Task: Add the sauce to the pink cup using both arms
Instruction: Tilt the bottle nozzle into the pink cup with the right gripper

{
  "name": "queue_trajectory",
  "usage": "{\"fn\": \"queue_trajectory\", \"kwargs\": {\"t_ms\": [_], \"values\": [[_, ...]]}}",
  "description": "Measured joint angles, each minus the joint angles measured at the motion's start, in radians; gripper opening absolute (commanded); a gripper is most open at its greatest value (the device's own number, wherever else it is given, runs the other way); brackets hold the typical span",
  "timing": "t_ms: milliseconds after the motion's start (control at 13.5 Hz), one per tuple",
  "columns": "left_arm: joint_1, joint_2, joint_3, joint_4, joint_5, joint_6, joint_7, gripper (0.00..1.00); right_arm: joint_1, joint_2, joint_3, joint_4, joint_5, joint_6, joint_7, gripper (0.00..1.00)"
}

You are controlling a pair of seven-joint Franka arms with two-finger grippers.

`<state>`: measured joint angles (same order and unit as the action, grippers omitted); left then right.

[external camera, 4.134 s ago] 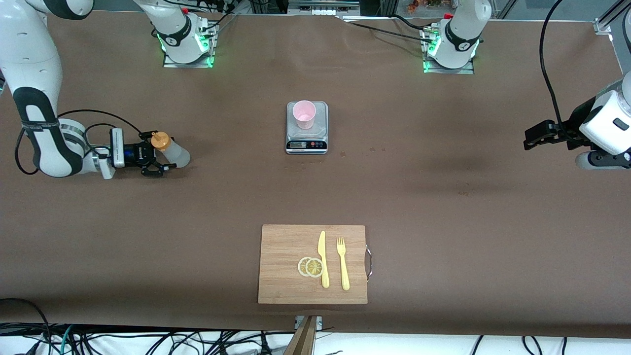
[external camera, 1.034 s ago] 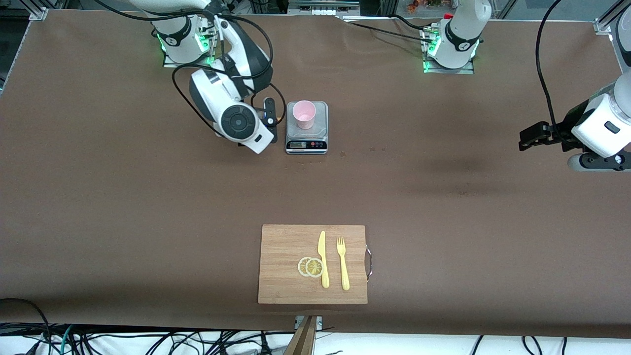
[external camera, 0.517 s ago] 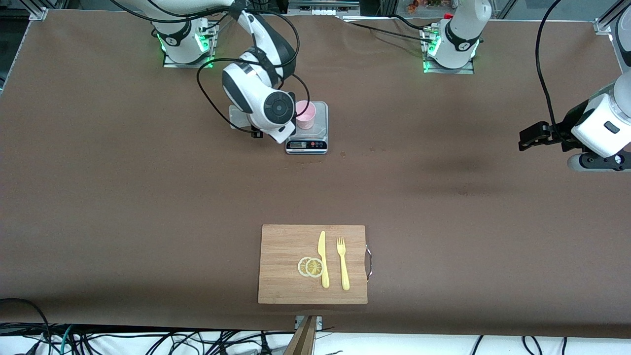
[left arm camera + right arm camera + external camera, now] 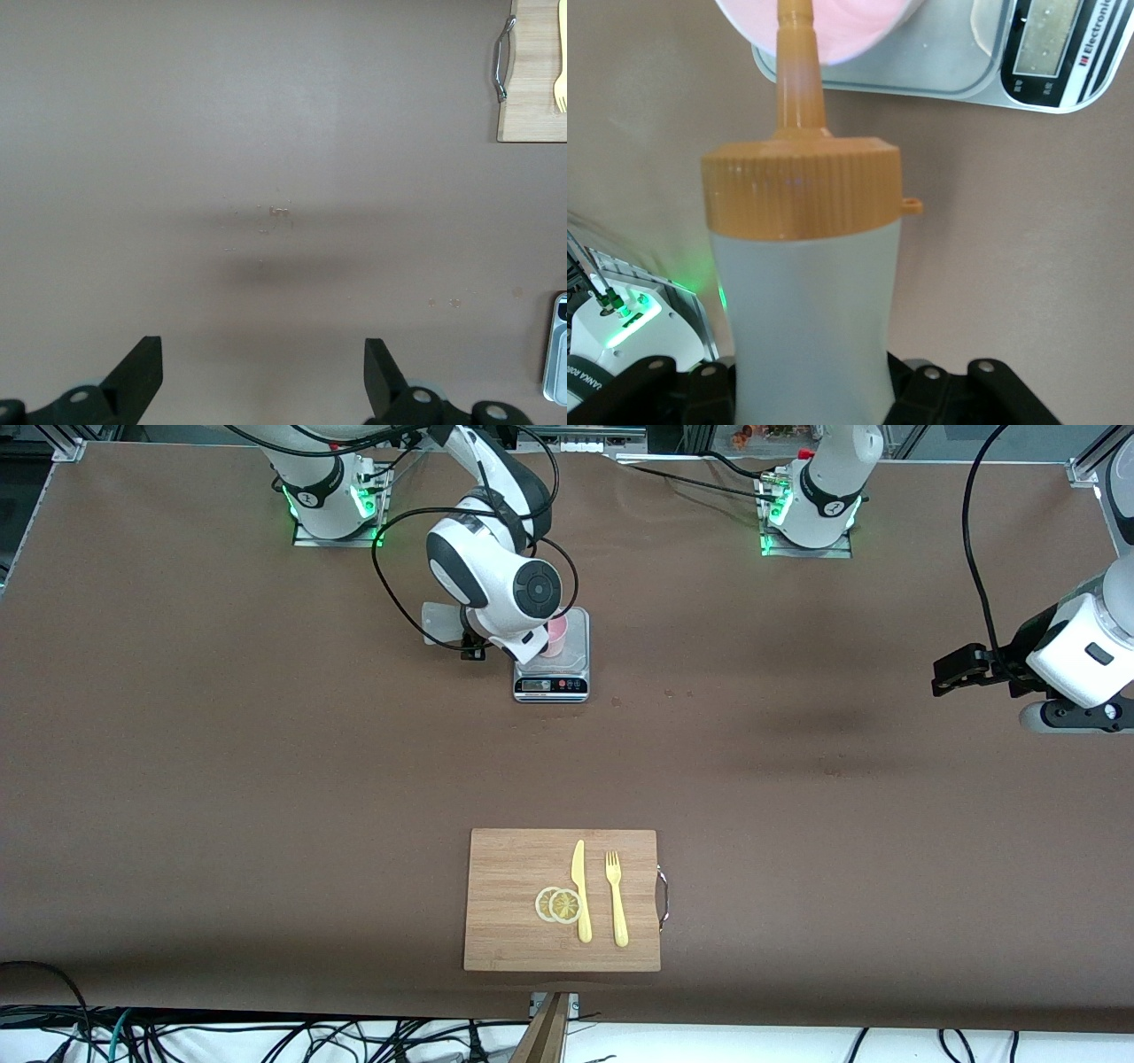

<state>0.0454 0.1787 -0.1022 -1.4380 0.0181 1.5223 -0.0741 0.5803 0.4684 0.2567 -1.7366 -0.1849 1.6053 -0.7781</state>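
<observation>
Nearest the front camera, a board (image 4: 562,900) lies on the counter (image 4: 266,797) at about 6 o'clock of the scene, carrying two lemon slices (image 4: 558,904), a knife (image 4: 580,889) and a fork (image 4: 616,897); its metal handle (image 4: 501,58) shows in the left wrist view.

At about 3 o'clock, toward the left arm's end, the left arm waits with its left tool (image 4: 961,669) released, fingers (image 4: 139,372) spread wide over bare counter.

Farther from the camera, near 12 o'clock, a scale (image 4: 551,683) sits with its display facing the camera. The cup (image 4: 558,638) stands on its platform, mostly hidden by the right arm's wrist. The right tool (image 4: 469,642) hangs over the counter at the scale's edge, toward the right arm's end, clenched on the sauce (image 4: 802,292). The bottle is tipped over, its base (image 4: 440,623) pointing away from the scale. In the right wrist view the orange nozzle (image 4: 797,66) reaches over the cup's rim (image 4: 833,35).
</observation>
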Motion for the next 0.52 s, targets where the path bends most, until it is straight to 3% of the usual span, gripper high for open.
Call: {"fn": "queue_trajectory", "kwargs": {"t_ms": [517], "values": [[0.000, 0.000, 0.000, 0.000, 0.000, 0.000, 0.000, 1.00, -0.012, 0.011, 0.034, 0.046, -0.046, -0.053, 0.022, 0.18]]}}
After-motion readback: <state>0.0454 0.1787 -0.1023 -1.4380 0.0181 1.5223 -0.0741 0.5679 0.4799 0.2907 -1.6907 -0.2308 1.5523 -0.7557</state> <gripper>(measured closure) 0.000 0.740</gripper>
